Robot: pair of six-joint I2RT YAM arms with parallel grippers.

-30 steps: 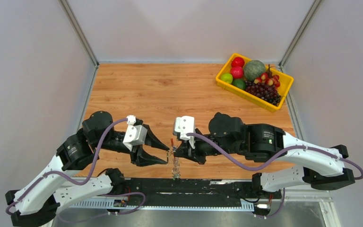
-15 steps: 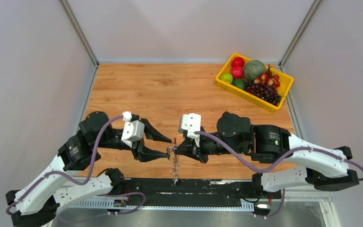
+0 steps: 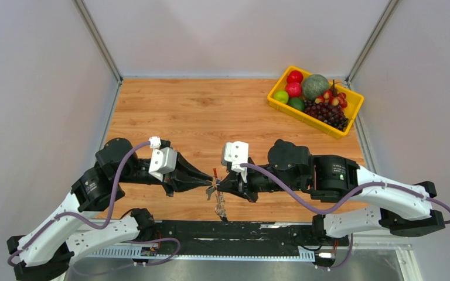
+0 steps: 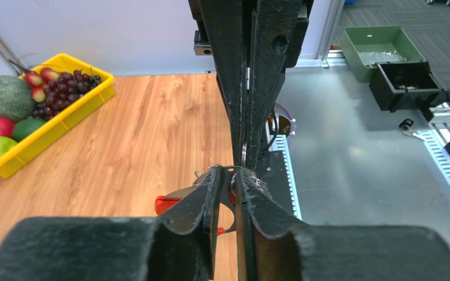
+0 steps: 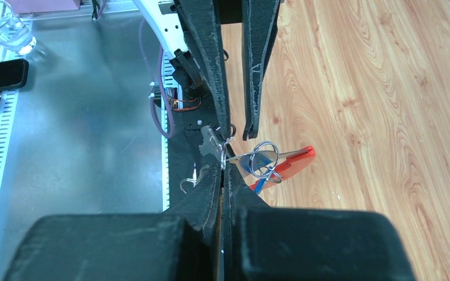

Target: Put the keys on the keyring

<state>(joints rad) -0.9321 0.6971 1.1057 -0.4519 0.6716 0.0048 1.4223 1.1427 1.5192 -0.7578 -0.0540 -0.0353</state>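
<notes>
At the near edge of the table [image 3: 211, 111], the left gripper [image 3: 208, 182] has its fingers a narrow gap apart, with a wire ring [image 4: 233, 175] between the tips (pinched or not, I cannot tell). Just to its right, the closed right gripper [image 3: 219, 186] clamps the keyring [image 5: 293, 160], and the keys [image 3: 219, 203] trail from it toward the near edge. A fruit tray [image 3: 310, 120] sits far right.

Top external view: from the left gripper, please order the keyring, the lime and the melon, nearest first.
1. keyring, right beside the left gripper, centre.
2. lime, left corner of the yellow tray, far right.
3. melon, deeper in that tray.
</notes>
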